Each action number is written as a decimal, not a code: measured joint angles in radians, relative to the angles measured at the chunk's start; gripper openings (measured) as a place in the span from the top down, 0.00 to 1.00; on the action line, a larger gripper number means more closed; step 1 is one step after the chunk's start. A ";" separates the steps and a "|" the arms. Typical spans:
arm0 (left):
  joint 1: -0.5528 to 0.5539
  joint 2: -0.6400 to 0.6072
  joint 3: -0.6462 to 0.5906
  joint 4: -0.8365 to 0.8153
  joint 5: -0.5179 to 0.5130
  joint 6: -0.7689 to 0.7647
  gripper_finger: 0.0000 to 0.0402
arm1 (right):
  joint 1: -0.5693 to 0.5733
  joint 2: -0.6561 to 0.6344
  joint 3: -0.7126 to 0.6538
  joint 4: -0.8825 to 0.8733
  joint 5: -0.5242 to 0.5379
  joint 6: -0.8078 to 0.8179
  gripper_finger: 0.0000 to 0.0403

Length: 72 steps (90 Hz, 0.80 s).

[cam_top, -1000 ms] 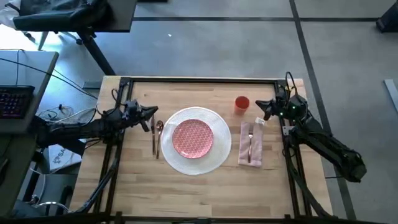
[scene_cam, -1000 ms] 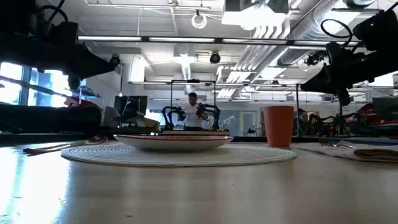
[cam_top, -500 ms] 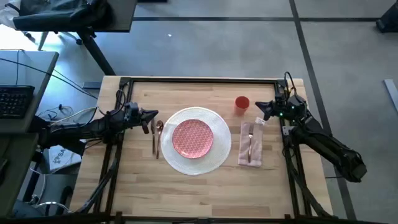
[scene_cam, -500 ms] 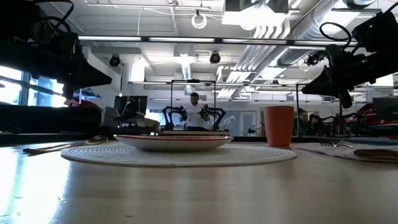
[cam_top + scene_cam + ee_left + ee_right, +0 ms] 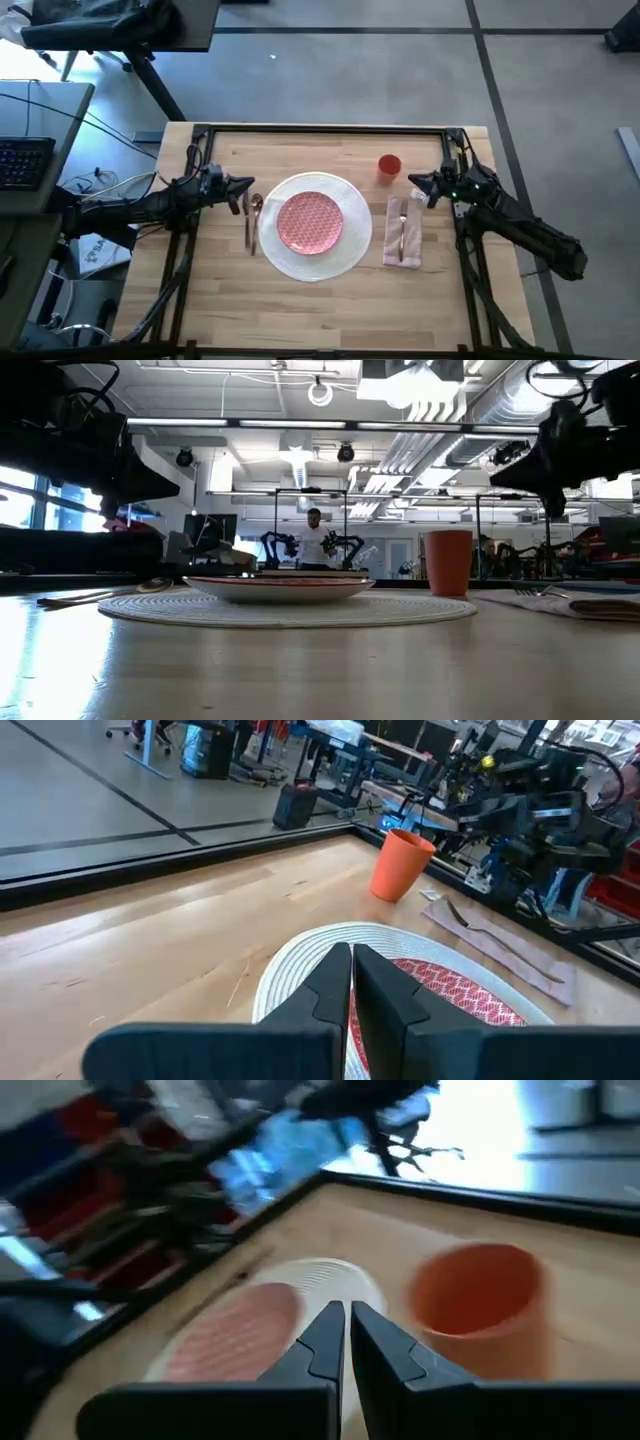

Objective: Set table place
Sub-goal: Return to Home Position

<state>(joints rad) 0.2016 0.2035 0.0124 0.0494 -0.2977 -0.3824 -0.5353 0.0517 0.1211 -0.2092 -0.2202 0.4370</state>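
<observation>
The light wood surface [image 5: 330, 310] with its thin black frame fills the middle of the high view. At its centre lies a white round mat [image 5: 345, 255], and a pink patterned plate [image 5: 310, 222] sits in the middle of the mat. Just left of the mat, a gold knife [image 5: 247, 225] and spoon [image 5: 256, 210] lie side by side, the knife on the outer side. Just right of the mat a pale pink napkin [image 5: 412, 245] is spread flat with a gold fork [image 5: 401, 232] on top of it. An orange cup [image 5: 389, 166] stands upright to the upper right of the mat, above the napkin and apart from both.

The left arm [image 5: 150, 205] reaches in from the left edge of the frame. The left jaws sit near the upper ends of the knife and spoon and point toward the mat. In the left wrist view they are closed to a thin slit with nothing between them.

The right arm [image 5: 520, 230] comes in from the right edge. The right jaws are near the napkin's upper end, to the lower right of the cup and touching neither. In the right wrist view they are likewise pressed almost together and empty.

In the low view a person [image 5: 315, 542] stands far back in the room, above the plate's rim.
</observation>
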 joint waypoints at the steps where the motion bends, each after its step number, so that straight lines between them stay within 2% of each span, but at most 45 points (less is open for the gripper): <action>1: 0.000 0.000 0.000 0.000 0.000 0.000 1.00 | 0.010 -0.009 0.000 -0.004 0.000 0.000 1.00; 6: 0.000 0.000 0.000 0.000 0.000 0.000 1.00 | 0.068 -0.050 0.000 -0.026 0.000 0.000 1.00; 18: 0.000 0.001 0.000 -0.001 0.002 0.000 1.00 | 0.200 -0.049 0.002 0.027 0.031 -0.001 1.00; 24: 0.000 0.000 0.000 0.000 0.003 0.000 1.00 | 0.246 -0.051 -0.002 0.083 0.079 -0.092 1.00; 35: 0.000 0.001 0.000 -0.001 0.001 0.000 1.00 | 0.339 -0.051 -0.038 0.234 0.184 -0.409 1.00; 40: 0.000 0.001 0.000 -0.001 0.000 0.000 1.00 | 0.373 -0.051 -0.060 0.257 0.256 -0.487 1.00; 46: 0.000 0.001 0.000 0.000 0.000 0.000 1.00 | 0.403 -0.051 -0.091 0.261 0.351 -0.486 1.00; 51: 0.000 0.001 0.000 0.000 0.000 0.000 1.00 | 0.415 -0.051 -0.111 0.246 0.389 -0.431 1.00; 72: 0.000 0.001 0.000 -0.001 -0.001 0.000 1.00 | 0.418 -0.036 -0.111 0.241 0.327 -0.400 1.00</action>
<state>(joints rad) 0.2016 0.2048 0.0128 0.0486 -0.2985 -0.3828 -0.1177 0.0152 0.0101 0.0315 0.1070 0.0371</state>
